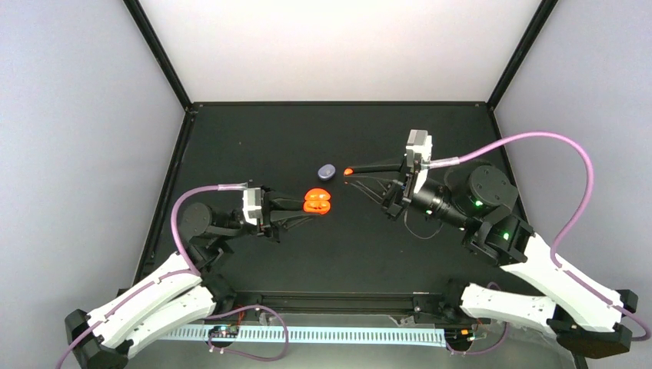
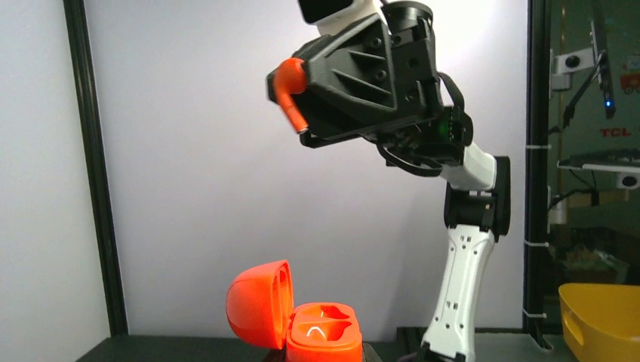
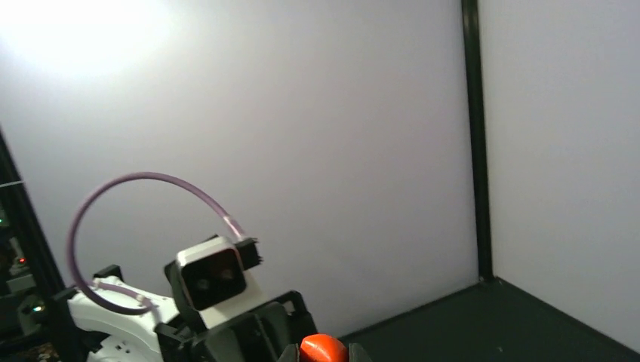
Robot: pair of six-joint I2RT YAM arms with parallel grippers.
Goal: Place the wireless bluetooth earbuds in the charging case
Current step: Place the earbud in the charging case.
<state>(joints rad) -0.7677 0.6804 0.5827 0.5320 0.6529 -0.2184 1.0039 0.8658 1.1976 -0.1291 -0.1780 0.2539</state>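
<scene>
On the left side of the black table [image 1: 231, 138], the left gripper [image 1: 304, 207] reaches toward the middle. Its jaws are closed on the base of the orange case [image 1: 317, 201]. The case is open: in the left wrist view its lid [image 2: 260, 302] stands upright on the left of the base [image 2: 323, 335], and the base shows a shaped hollow on top. There is a strong shine on this hollow, so I cannot tell if something already lies inside.

A little behind the orange case and slightly to the right, a purple case [image 1: 326, 171] lies on the table. It is closed and it touches nothing.

Just beside the purple case, on its right, is the orange earbud [image 1: 348, 172]. The right gripper [image 1: 352, 172] holds it at the very tips, with the jaws pinched together on it. In the left wrist view the earbud [image 2: 289, 84] sticks out from the tip of this gripper, the round end up and the thin stem pointing down. It hangs high over the table, above the open case and a little to the left of the base, and it is well apart from it. In the right wrist view only the top of the earbud [image 3: 323, 348] shows at the bottom edge.

Far right in the left wrist view, outside the black frame, stands a yellow bin [image 2: 600, 320].
</scene>
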